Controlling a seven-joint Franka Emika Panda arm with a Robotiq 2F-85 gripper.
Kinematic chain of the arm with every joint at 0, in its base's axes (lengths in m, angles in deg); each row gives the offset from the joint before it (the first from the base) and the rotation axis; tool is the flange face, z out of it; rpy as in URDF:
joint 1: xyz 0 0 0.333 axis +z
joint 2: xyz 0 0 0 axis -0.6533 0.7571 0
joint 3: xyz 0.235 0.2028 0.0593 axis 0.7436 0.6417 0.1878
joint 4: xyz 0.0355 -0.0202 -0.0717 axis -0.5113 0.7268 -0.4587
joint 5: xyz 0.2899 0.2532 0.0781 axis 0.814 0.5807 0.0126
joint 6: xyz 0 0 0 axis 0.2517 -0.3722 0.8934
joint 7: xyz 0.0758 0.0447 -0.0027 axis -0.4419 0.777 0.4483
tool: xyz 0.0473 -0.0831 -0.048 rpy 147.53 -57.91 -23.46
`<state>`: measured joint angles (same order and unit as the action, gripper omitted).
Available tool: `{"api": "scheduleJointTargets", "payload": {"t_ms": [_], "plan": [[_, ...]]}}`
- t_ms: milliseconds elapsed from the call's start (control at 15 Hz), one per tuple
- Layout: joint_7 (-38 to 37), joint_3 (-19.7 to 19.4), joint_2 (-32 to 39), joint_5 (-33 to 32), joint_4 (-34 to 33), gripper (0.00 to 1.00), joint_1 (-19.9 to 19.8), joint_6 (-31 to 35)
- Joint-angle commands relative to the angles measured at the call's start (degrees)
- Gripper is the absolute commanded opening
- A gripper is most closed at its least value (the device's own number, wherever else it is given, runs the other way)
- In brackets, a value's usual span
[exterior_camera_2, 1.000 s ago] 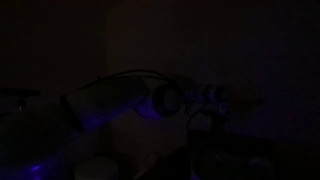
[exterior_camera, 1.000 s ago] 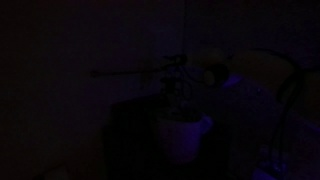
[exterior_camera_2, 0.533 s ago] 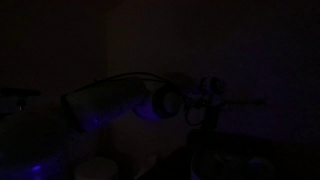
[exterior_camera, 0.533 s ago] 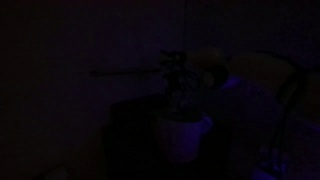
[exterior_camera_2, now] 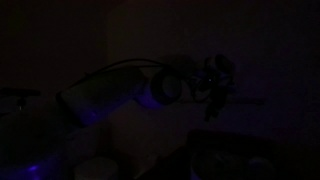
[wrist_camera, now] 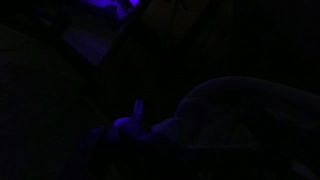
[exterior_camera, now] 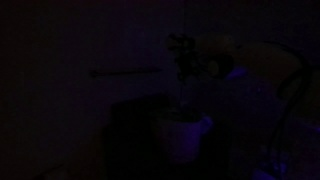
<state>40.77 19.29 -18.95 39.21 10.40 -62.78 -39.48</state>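
Observation:
The room is almost dark, lit only by a faint blue glow. In both exterior views my gripper (exterior_camera: pixel 183 62) (exterior_camera_2: pixel 218 82) hangs in the air at the end of the pale arm (exterior_camera_2: pixel 110 97). It is above a pale cup-like container (exterior_camera: pixel 185 136) and apart from it. I cannot tell whether the jaws are open or hold anything. The wrist view shows only a dim finger-like shape (wrist_camera: pixel 136 112), a large rounded form (wrist_camera: pixel 250 112) and a bright blue-violet patch at the top.
A thin horizontal rod (exterior_camera: pixel 125 71) runs beside the gripper in an exterior view. A dark block (exterior_camera: pixel 135 140) stands by the pale container. A dark round shape (exterior_camera_2: pixel 235 160) lies below the gripper. Everything else is too dark to make out.
The gripper has risen, away from the pale container below it, and the wrist has turned. Nothing else visibly moved.

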Motion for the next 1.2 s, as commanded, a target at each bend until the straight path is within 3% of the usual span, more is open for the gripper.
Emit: {"api": "scheduleJointTargets", "payload": {"t_ms": [0, 67, 133, 200, 267, 333, 400, 800, 1133], "plan": [[5.3, 0.8, 1.4, 0.6, 4.4, 1.00, -2.4, 1.3], [7.1, 1.9, 5.9, 2.0, -1.9, 1.00, -3.7, 0.4], [6.9, 3.0, 7.1, 4.0, -2.5, 1.00, -4.5, 2.5], [7.3, 4.0, 5.4, 5.4, 2.7, 1.00, -4.6, 8.0], [7.3, 5.0, 6.8, 6.9, 2.2, 1.00, -5.0, 11.1], [3.4, 7.1, 11.2, 9.9, -3.6, 1.00, -3.8, 12.2], [3.0, 8.3, 9.2, 12.0, 1.8, 1.00, -3.5, 17.7], [2.1, 15.6, 15.1, 20.8, 1.5, 1.00, 0.2, 42.0], [-1.4, 18.7, 17.1, 24.4, 1.7, 1.00, 2.4, 61.8]]}}
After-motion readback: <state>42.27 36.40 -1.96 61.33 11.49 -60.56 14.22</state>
